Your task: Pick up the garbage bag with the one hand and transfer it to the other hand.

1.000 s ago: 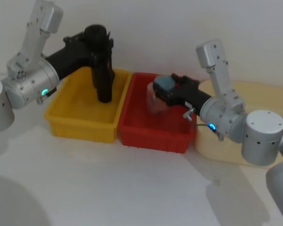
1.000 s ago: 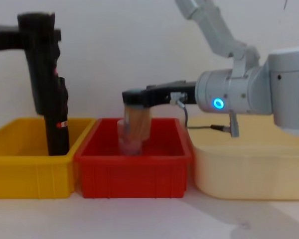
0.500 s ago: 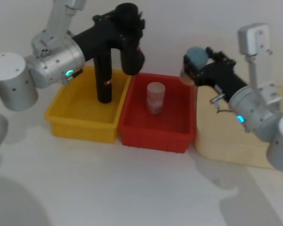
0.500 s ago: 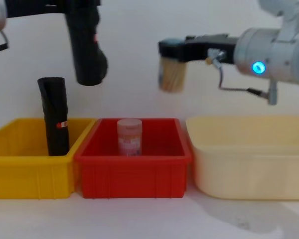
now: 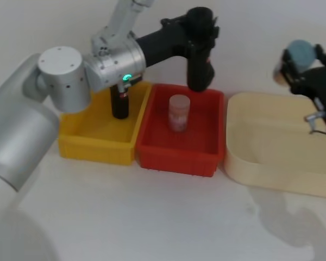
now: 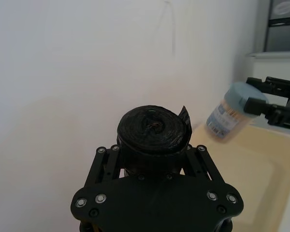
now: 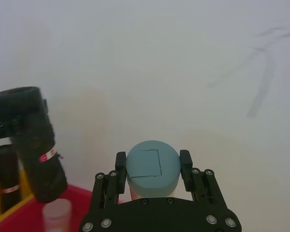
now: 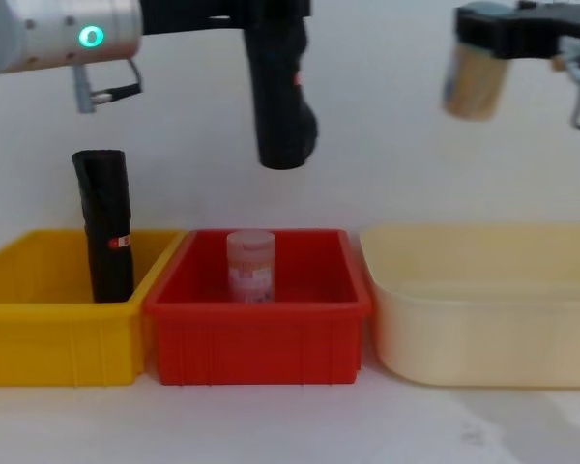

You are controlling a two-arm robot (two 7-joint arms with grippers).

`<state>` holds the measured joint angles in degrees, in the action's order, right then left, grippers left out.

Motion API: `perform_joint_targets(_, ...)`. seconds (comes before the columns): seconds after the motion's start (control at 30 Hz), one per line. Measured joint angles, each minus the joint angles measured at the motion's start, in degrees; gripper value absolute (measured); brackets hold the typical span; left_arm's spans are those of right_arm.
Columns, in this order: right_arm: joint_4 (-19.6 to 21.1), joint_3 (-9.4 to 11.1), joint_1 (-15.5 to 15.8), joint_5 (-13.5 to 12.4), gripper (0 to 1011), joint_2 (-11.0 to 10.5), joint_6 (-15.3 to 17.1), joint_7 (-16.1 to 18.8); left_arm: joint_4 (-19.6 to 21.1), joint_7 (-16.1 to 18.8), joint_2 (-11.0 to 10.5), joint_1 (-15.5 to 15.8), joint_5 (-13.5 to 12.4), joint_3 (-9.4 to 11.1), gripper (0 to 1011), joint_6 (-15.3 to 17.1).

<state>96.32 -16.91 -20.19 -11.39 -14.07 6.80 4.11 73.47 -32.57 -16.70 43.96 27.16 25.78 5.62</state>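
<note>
Closed tight on the upper end of the bag (image 6: 152,128): the jaws of the left gripper (image 6: 152,149), one on each side of the coiled black end. Held upright in the air, high over the red bin (image 8: 256,343), with the lower end well above the pink jar (image 8: 250,266) standing inside. In the head view, placed over that bin's back rim. Small red mark on the bag's side. Green ring (image 8: 90,37) aglow on the left arm.

Closed likewise on a lidded jar (image 7: 152,170), blue-grey on top and tan below: the jaws of the right gripper (image 7: 152,159). Raised high at the right above the cream tub (image 8: 483,329), well apart from the bag.

By count:
- Two black rolls: the bag aloft, and a slim roll (image 8: 106,237) standing a little tilted in the yellow bin (image 8: 58,338).
- Two jars: one gripped, one upright in the red bin.
- Three containers in a row, set side by side: yellow at the left, red in the middle, cream at the right.

Beneath all, a plain white table (image 5: 152,217). Behind, a plain white wall (image 5: 250,32).
</note>
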Motion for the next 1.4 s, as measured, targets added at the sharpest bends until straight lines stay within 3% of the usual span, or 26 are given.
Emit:
perform_joint_targets(0.2,3.9,4.5,5.0,-2.0,645,-1.3,-0.8,-1.4,-3.7,-2.9,2.9,2.8,0.9,2.2,503,-0.5)
perform_joint_targets(0.47,5.1,7.1,7.3,-3.9,645,-2.4,1.0,-1.4,-6.2,-4.9,5.5,5.2,1.6,4.2,503,-1.0)
perform_joint_targets(0.7,3.3,7.4,6.6,-5.4,645,-3.0,4.0,0.6,-7.4,-5.7,6.9,6.5,1.9,5.3,503,-1.3)
perform_joint_targets(0.93,-0.7,6.0,3.8,-6.0,664,-3.1,7.0,3.1,-8.0,-6.0,7.6,7.2,2.0,5.9,503,-1.4)
perform_joint_targets(1.07,-2.5,5.5,2.6,-6.2,814,-3.1,8.2,4.2,-8.2,-6.2,7.9,7.4,2.0,6.1,503,-1.5)
perform_joint_targets(1.27,-4.0,5.0,1.5,-6.4,962,-3.1,9.2,5.1,-8.5,-6.3,8.2,7.7,2.1,6.3,503,-1.5)
perform_joint_targets(1.4,-4.3,4.9,1.3,-6.4,1001,-3.2,9.5,5.5,-8.6,-6.4,8.3,7.8,2.1,6.4,503,-1.6)
